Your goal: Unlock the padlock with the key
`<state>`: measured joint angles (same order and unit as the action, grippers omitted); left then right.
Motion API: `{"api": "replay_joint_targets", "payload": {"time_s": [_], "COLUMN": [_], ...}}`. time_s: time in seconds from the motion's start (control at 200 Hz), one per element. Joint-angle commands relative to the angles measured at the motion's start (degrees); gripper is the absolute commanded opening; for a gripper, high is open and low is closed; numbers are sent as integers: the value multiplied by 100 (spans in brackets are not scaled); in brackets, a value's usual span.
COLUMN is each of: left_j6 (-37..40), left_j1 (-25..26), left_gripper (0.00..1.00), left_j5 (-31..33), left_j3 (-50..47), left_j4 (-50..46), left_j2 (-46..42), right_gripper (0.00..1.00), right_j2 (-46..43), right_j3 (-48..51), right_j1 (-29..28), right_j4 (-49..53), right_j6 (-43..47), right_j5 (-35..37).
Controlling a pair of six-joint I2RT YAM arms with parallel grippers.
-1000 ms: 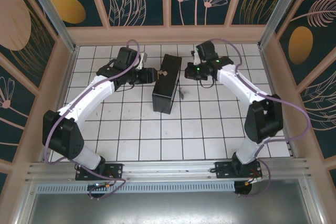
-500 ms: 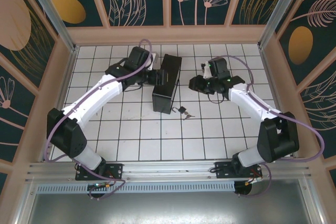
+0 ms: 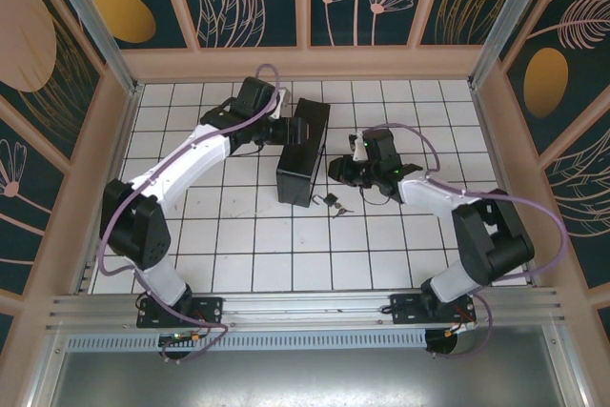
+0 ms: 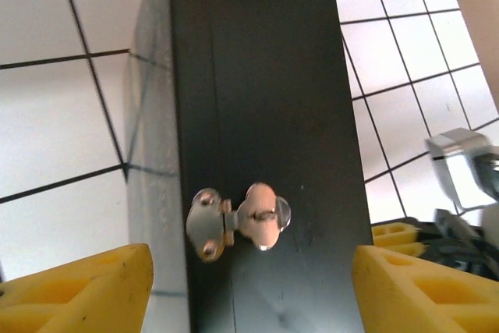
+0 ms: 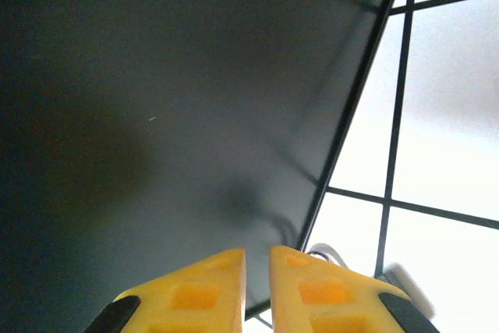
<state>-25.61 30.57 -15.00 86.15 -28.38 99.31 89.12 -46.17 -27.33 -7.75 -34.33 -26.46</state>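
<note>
The tiny dark padlock (image 3: 330, 200) lies on the white tiles just right of the near end of a black box (image 3: 303, 154), its key (image 3: 342, 209) beside it. My right gripper (image 3: 335, 170) hovers a little beyond them, close to the box's right side, with nothing in it. Its yellow fingers (image 5: 210, 286) are nearly together, and a thin silver loop (image 5: 330, 253) peeks out by the right one. My left gripper (image 3: 284, 131) hovers part open above the box (image 4: 265, 99). Its yellow fingers are spread apart, clear of the silver hasp (image 4: 238, 220).
The box's hasp hangs with nothing through it. Wooden walls (image 3: 305, 64) ring the tiled floor, with metal posts at the far corners. Open tiles (image 3: 286, 254) stretch between the box and the arm bases at the near edge.
The padlock and key came down from beside the box onto the tiles and now lie still. My right gripper swung down and left toward the box, its jaws parting then narrowing. The left arm shifted right.
</note>
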Motion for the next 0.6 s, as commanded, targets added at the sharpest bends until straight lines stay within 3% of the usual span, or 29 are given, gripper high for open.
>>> {"api": "replay_joint_targets", "payload": {"time_s": [0.0,0.37,0.596], "left_j6": [5,-340,-323], "left_j1": [2,-7,-104], "left_gripper": [67,66,66], "left_j5": [-623,-947,-62], "left_j3": [19,-198,-312], "left_j4": [350,650,220], "left_j2": [208,-337,-564], "right_gripper": [15,13,15], "right_j2": [515,2231,2667], "right_j3": [35,-857,-1312], "right_j1": [-25,-662,-672], "right_j4": [-1375,-2583,-2343], "right_j6": [-473,-1291,-1654], "right_j5": [-290,-542,-514]}}
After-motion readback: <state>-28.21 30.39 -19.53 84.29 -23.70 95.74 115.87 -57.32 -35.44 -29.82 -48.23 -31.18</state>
